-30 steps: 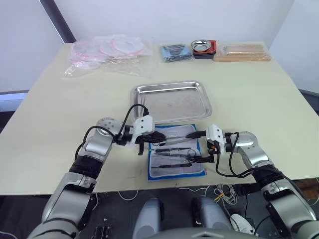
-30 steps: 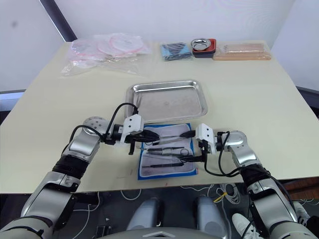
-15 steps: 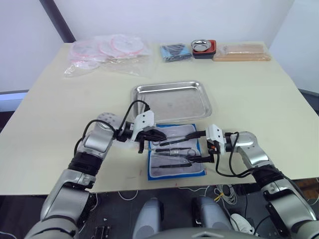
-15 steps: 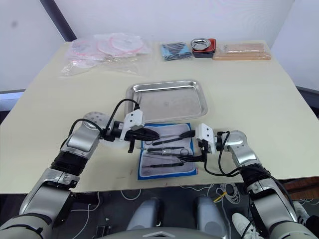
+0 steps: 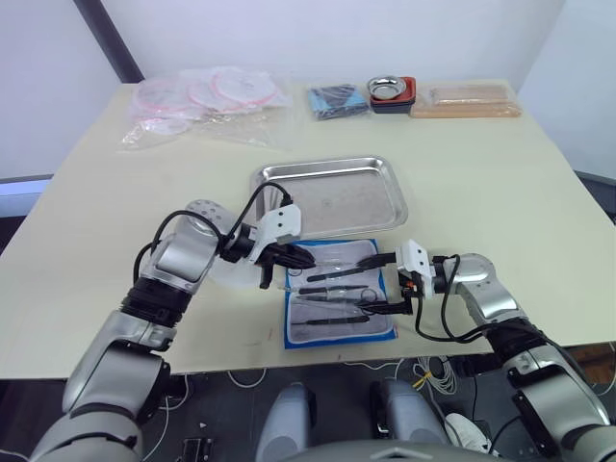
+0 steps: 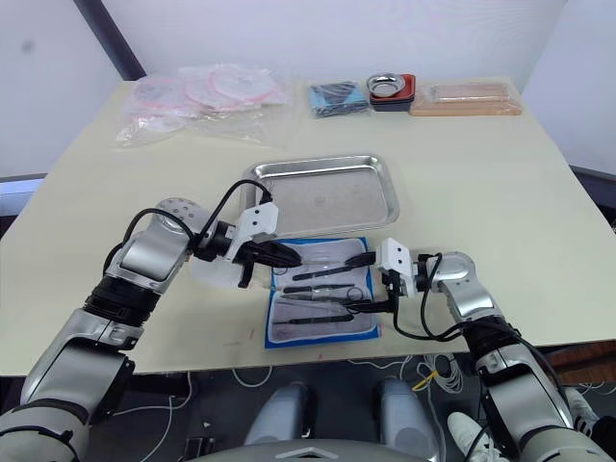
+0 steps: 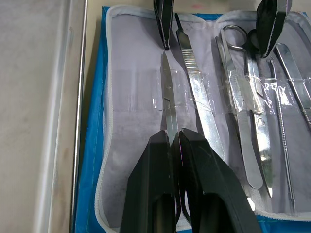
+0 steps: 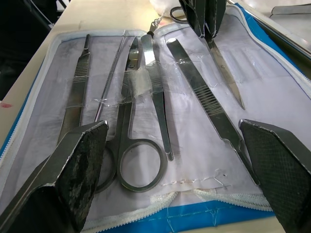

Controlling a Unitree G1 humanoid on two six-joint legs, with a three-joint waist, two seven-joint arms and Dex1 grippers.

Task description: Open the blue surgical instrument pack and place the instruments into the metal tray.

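From the head view, your left arm has lifted slightly since a moment ago; the blue surgical instrument pack (image 5: 340,306) lies open just before the empty metal tray (image 5: 332,195). In your left wrist view, the left hand (image 7: 176,141) pinches a pair of scissors (image 7: 168,104). In your right wrist view, the right hand (image 8: 187,160) is spread over the pack's near edge.

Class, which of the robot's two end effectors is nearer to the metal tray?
Left. The left end effector sits over the open pack's far end, just short of the metal tray; the right end effector is at the pack's right edge, farther back.
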